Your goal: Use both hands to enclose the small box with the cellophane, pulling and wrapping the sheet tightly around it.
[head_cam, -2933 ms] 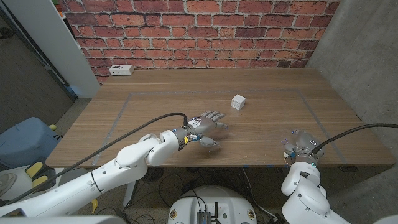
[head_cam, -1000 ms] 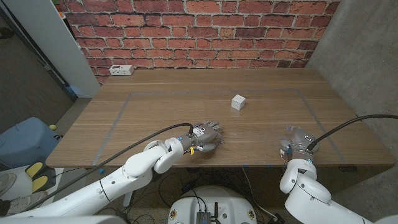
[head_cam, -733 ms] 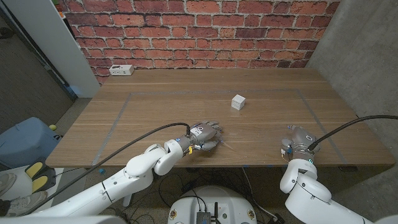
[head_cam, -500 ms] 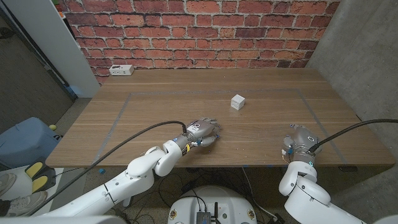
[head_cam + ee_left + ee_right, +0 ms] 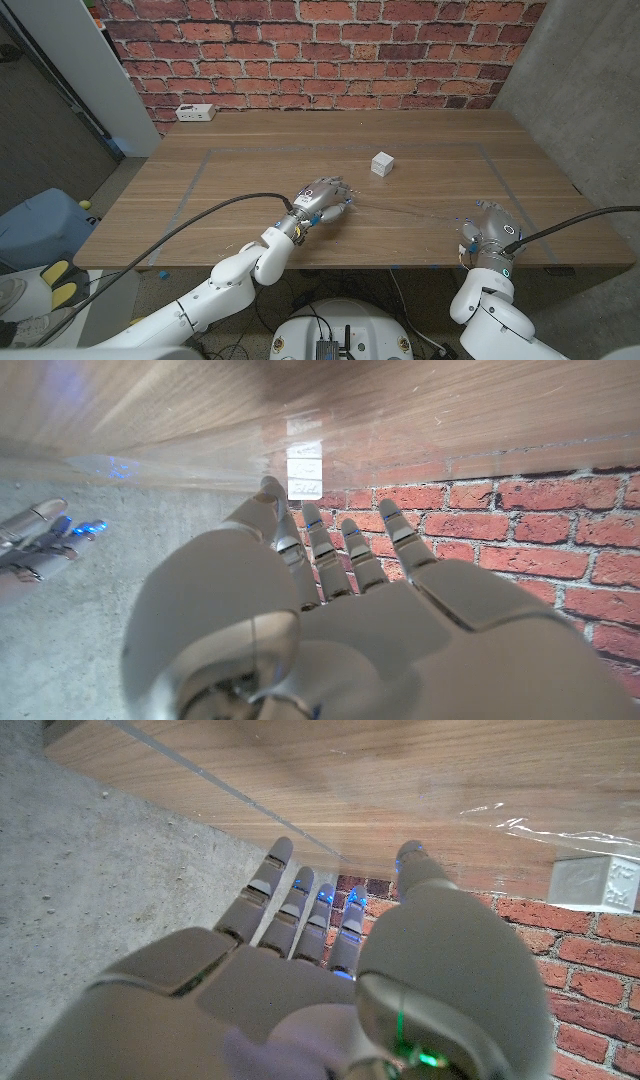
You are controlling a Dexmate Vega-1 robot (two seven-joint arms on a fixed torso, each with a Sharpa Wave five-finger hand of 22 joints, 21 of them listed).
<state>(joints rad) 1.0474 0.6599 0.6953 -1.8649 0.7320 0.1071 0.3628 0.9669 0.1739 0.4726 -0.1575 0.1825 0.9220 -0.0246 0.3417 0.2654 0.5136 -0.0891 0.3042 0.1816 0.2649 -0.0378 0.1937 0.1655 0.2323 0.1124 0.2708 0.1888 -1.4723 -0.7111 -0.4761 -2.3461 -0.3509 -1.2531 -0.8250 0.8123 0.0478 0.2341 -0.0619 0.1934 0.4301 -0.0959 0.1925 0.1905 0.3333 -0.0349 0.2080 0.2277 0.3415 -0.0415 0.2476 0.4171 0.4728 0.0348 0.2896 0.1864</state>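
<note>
On the wooden table (image 5: pixel 250 160) sits a small white box (image 5: pixel 381 164), a bit past the middle and toward the brick wall (image 5: pixel 320 50). It stands by itself, and neither hand touches it.

A thin clear sheet (image 5: pixel 400 212) lies on the wood in front of the box, between the two hands. It is very hard to see. Only faint shiny lines and creases show where it is. In the right wrist view the sheet (image 5: pixel 520 825) shows as a bright wrinkled edge close to the box (image 5: pixel 594 882).

The left hand (image 5: pixel 322 197) is near the middle of the table, in front of the box and a little to the left of it. Its fingers point toward the box and look close together. It is at the sheet's left end, but I cannot tell if it is pinching the sheet or just touching it. In the left wrist view the fingers of this hand (image 5: pixel 330 575) reach out straight, side by side.

The right hand (image 5: pixel 489 226) is near the front edge of the table, on the right side, well apart from the box. In the right wrist view its fingers (image 5: pixel 300 910) reach out straight with small gaps between them, and nothing is seen in its grip.

A white power strip (image 5: pixel 193 113) lies at the far left of the table near the wall.
</note>
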